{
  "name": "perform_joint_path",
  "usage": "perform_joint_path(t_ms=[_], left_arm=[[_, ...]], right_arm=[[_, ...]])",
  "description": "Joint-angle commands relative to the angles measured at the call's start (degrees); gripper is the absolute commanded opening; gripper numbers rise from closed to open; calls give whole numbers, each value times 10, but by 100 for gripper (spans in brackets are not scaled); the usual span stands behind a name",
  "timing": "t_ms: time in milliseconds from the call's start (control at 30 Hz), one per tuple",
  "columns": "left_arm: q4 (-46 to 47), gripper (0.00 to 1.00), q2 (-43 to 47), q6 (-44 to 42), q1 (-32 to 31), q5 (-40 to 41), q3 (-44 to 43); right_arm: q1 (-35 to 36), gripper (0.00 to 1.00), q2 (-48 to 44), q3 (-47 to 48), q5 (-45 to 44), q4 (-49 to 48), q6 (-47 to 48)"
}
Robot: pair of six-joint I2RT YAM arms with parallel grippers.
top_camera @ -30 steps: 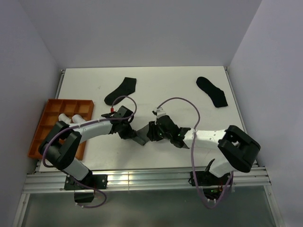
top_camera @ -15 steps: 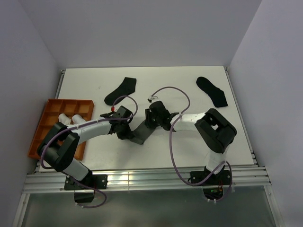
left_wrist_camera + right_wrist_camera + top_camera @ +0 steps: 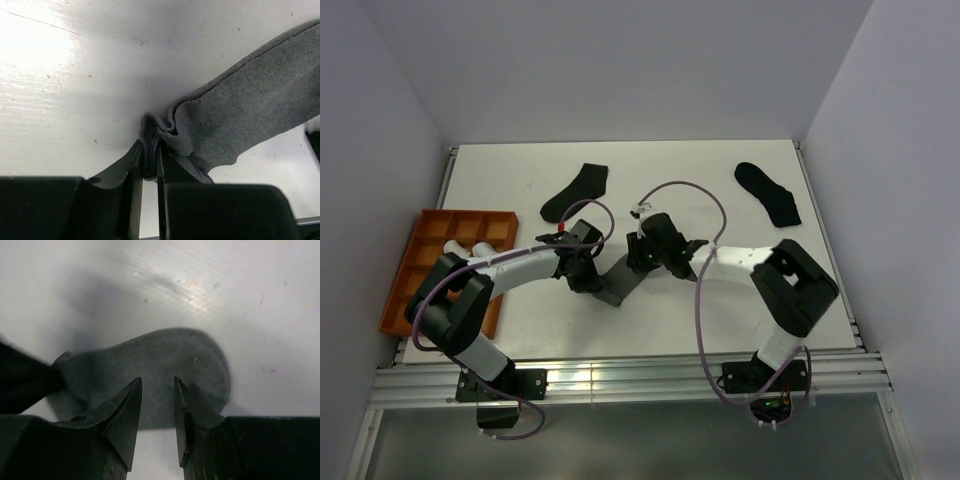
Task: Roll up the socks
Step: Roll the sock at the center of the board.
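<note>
A grey sock (image 3: 617, 283) lies stretched on the white table between my two grippers. My left gripper (image 3: 588, 281) is shut on its bunched end; in the left wrist view the folded grey cloth (image 3: 250, 110) is pinched between the fingertips of the left gripper (image 3: 150, 150). My right gripper (image 3: 638, 262) hangs open just above the sock's other, rounded end (image 3: 165, 357). In the right wrist view the right gripper (image 3: 157, 383) has nothing between its fingers.
Two black socks lie flat at the back, one left of centre (image 3: 575, 192) and one at the right (image 3: 768, 192). An orange compartment tray (image 3: 408, 280) at the left edge holds white rolled bundles (image 3: 480, 240). Walls close in on three sides.
My right arm swung its gripper toward the back to the sock's rounded end, and its jaws narrowed slightly. The left gripper kept its hold and barely moved.
</note>
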State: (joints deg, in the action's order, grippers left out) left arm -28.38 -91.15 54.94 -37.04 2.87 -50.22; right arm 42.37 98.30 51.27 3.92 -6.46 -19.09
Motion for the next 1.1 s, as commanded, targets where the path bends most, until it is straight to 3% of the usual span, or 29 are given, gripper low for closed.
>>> perform_joint_path(t_ms=[0, 267, 733, 833, 1033, 1067], left_arm=[[-34, 1, -23, 5, 1, 12, -13], [-43, 2, -24, 15, 0, 12, -18], [-37, 2, -19, 32, 0, 9, -18], [-37, 4, -14, 36, 0, 12, -16], [-37, 15, 15, 59, 0, 34, 1], [-33, 18, 19, 61, 1, 38, 5]], right_arm=[[46, 41, -93, -35, -25, -44, 24], [128, 45, -113, -75, -38, -66, 10], [166, 43, -36, -57, -70, -39, -6], [166, 37, -22, -48, -81, -25, -9], [157, 0, -20, -52, -69, -8, -28], [153, 0, -21, -55, -52, -5, -37]])
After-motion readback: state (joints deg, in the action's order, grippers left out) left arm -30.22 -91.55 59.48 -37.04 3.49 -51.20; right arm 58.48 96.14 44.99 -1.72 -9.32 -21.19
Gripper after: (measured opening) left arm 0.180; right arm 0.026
